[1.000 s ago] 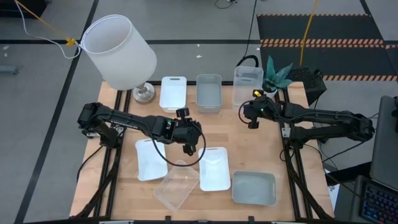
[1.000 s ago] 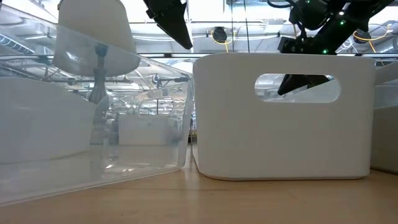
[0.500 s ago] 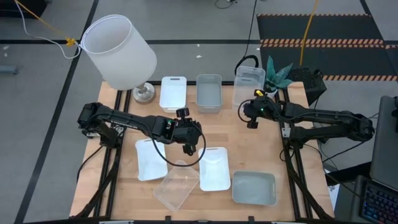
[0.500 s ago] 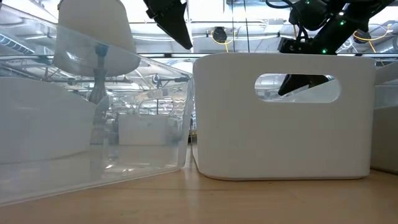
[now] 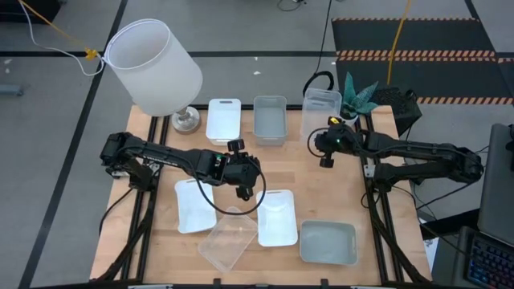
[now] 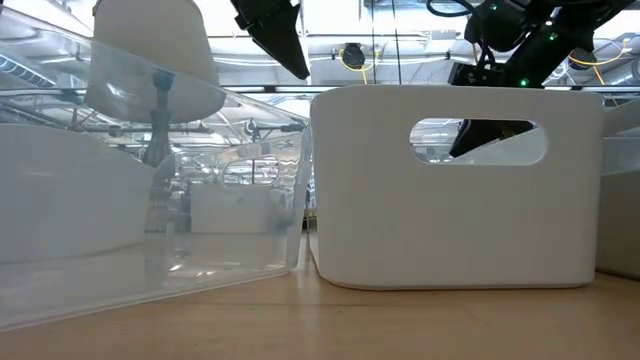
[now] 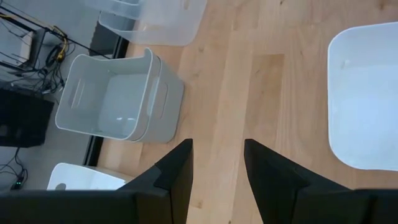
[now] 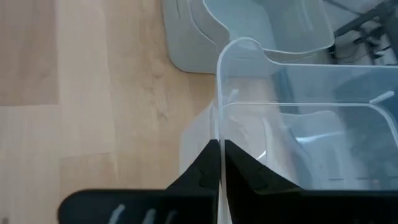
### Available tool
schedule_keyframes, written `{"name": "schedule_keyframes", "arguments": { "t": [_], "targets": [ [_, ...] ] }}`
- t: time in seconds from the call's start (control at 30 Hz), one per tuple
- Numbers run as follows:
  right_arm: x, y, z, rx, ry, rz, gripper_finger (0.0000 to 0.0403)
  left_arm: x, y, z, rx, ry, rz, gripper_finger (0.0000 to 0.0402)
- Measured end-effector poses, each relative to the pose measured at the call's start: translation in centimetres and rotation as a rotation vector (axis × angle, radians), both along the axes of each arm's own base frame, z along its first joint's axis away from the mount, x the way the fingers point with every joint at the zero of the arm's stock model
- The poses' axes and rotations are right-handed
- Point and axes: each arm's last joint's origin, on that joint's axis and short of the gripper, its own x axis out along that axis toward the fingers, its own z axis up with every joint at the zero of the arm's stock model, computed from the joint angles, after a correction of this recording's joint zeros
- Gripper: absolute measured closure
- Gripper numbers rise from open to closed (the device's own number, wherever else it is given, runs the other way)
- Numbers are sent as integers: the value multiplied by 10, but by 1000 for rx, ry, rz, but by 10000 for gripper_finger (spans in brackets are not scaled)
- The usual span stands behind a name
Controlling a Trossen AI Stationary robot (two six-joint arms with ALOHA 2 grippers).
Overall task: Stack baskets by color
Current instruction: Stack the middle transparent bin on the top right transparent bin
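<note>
Almost nothing has moved since a second ago. Only the right arm has shifted a tiny bit, and the left arm has stayed where it was.

The wooden table (image 5: 321,201) holds everything. The big white lampshade (image 5: 152,64) leans over its back left corner.

At the back stand three baskets in a row: the back white basket (image 5: 223,120), the back grey basket (image 5: 270,120) just beside it, and the back clear basket (image 5: 320,104) on the right. It looks taller than the others, and a second clear rim shows inside it.

At the front lie four more. The left white basket (image 5: 193,207) and the middle white basket (image 5: 277,218) sit near each other. The front clear basket (image 5: 229,239) lies slanted between them, touching both. The front grey basket (image 5: 328,242) sits at the front right.

The right gripper (image 8: 219,149) is at the back right. Its fingers are pressed together, pinching the thin wall of the back clear basket.

The left gripper (image 7: 217,163) hangs over the bare wood in the middle. Its fingers are spread apart and hold nothing.
</note>
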Motion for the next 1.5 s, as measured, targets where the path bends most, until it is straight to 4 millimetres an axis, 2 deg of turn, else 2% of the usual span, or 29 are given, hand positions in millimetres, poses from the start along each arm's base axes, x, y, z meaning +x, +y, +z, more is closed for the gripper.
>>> {"name": "schedule_keyframes", "arguments": {
  "t": [0.17, 0.47, 0.63, 0.77, 0.97, 1.27, 1.5],
  "targets": [
    [-3, -4, -1, 13, 1, -39, 395, 0, 0, 0, -1, 0, -1, 257],
    [-3, -6, -1, 28, -7, -64, 352, 0, 0, 0, -1, 1, -1, 257],
    [-3, -6, -1, 34, -13, -71, 340, 0, 0, 0, -1, 1, -1, 256],
    [-2, -6, 0, 34, -37, -80, 352, 0, 0, 0, -1, 1, -1, 256],
    [-1, -7, 2, 34, -62, -86, 397, 0, 0, 0, -1, 1, -1, 256],
    [4, -6, 6, 101, -172, -68, 400, 0, 0, 0, -1, 1, -1, 256],
    [5, -4, 6, 154, -188, -21, 400, 0, 0, 0, -1, 1, -1, 256]
  ]
}}
